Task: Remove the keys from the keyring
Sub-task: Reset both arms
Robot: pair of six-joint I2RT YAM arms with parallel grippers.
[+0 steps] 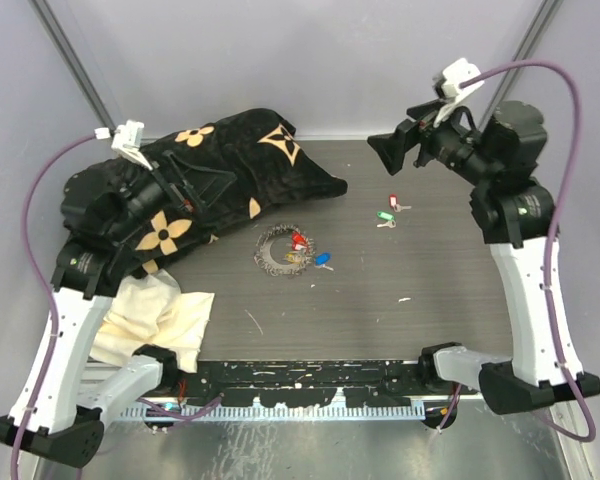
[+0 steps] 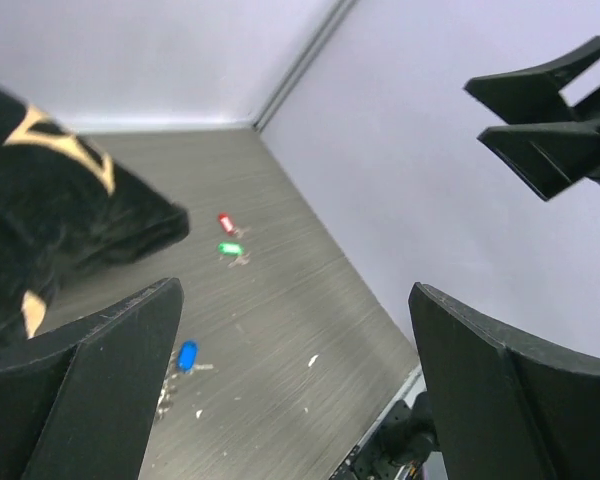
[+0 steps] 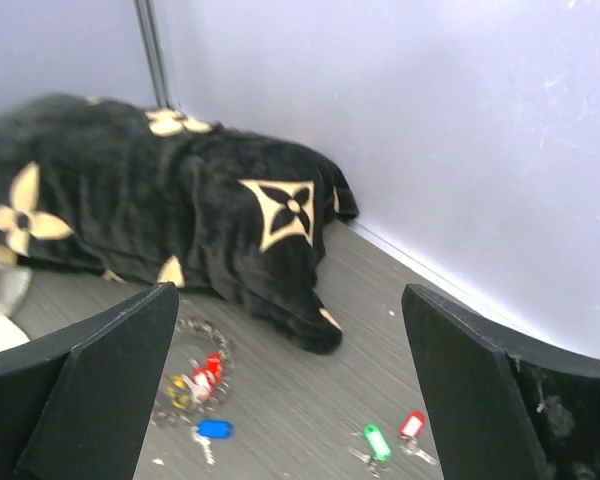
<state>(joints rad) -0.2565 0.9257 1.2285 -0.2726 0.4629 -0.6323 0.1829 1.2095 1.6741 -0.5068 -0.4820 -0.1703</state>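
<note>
With left jaws and right jaws released, empty, best pin the mid-surface keyring [image 1: 266, 255] and pinch its red key [image 1: 299, 240].

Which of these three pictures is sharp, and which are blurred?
Top external view: evenly lit and sharp, the keyring clearly outlined. Left wrist view: soft, the green key smeared. Right wrist view: slightly blurred, the black blanket almost without texture.
</note>
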